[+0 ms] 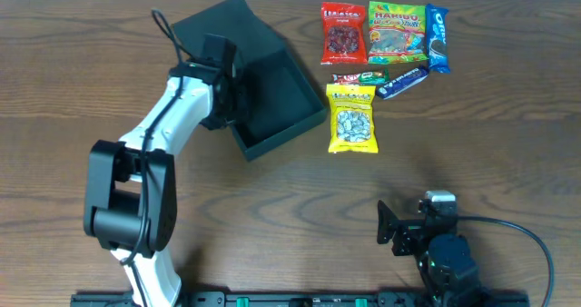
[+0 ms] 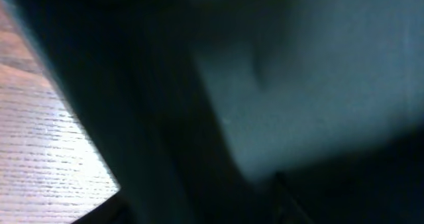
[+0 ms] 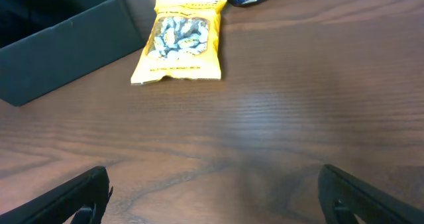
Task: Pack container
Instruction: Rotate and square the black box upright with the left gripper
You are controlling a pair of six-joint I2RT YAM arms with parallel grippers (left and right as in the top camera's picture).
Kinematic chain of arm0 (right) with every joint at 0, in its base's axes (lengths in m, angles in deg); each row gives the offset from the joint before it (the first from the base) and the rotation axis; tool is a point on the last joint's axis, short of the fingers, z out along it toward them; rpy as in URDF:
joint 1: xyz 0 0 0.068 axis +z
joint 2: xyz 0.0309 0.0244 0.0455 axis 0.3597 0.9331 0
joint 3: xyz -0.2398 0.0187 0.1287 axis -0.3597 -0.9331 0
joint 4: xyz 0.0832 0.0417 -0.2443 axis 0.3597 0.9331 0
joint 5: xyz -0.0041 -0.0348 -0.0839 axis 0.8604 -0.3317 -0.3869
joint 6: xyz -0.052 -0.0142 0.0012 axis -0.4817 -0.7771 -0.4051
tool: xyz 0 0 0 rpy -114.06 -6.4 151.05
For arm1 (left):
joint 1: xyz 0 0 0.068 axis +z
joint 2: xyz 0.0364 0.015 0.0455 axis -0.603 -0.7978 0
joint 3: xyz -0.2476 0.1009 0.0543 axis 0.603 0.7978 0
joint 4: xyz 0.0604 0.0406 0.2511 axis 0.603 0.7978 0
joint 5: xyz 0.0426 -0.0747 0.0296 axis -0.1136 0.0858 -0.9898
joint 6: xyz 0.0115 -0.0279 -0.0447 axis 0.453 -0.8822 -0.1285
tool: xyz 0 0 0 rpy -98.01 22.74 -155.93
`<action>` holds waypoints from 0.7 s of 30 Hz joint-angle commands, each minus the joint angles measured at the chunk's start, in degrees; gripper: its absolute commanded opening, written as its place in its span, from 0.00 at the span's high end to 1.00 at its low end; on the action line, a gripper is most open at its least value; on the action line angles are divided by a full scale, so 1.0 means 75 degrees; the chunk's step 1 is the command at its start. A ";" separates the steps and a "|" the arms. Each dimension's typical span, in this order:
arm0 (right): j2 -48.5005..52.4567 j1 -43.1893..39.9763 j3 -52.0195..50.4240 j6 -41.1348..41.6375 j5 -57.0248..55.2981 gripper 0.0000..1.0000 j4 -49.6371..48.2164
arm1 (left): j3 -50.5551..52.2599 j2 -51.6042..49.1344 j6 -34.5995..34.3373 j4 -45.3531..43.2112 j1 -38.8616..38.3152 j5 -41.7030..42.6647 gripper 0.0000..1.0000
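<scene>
The container [image 1: 277, 94] is a dark, shallow box, open, with its flap lid [image 1: 218, 25] folded back at the far left. My left gripper [image 1: 227, 94] is at the box's left wall, and the wall runs between its jaws. The left wrist view is almost filled by the dark teal box [image 2: 311, 71], blurred and very close. My right gripper [image 1: 404, 225] is open and empty near the front edge of the table, its fingers spread wide over bare wood [image 3: 212, 197]. The box's corner also shows in the right wrist view [image 3: 59, 45].
Snack packets lie to the right of the box: a yellow packet [image 1: 352, 118] [image 3: 180, 38], a red packet [image 1: 343, 33], a Haribo bag [image 1: 397, 27], a blue Oreo pack [image 1: 438, 37], a dark blue bar [image 1: 402, 80] and a small red-green bar [image 1: 359, 77].
</scene>
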 commanded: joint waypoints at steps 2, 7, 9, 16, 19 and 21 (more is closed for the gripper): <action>-0.0041 -0.0067 -0.0041 -0.0117 -0.0131 0.01 0.0006 | 0.0017 -0.0067 -0.0073 0.0073 -0.0236 -0.0749 0.69; -0.0041 -0.0067 -0.0041 -0.0119 -0.0128 0.01 0.0006 | 0.0006 -0.0067 0.0615 0.0510 -0.0411 -0.1568 0.92; -0.0041 -0.0067 -0.0041 -0.0119 -0.0131 0.01 0.0006 | 0.0006 -0.0064 0.1399 0.0679 -0.0449 -0.1871 0.94; -0.0041 -0.0067 -0.0041 -0.0119 -0.0131 0.01 0.0006 | 0.0006 -0.0064 0.2486 0.0831 -0.0484 -0.2527 0.94; -0.0041 -0.0067 -0.0041 -0.0117 -0.0131 0.01 0.0006 | 0.0006 -0.0067 0.1463 0.0836 -0.0446 -0.2521 0.94; -0.0041 -0.0067 -0.0041 -0.0119 -0.0131 0.01 0.0006 | 0.0006 -0.0064 0.0988 0.0833 -0.0449 -0.2489 0.94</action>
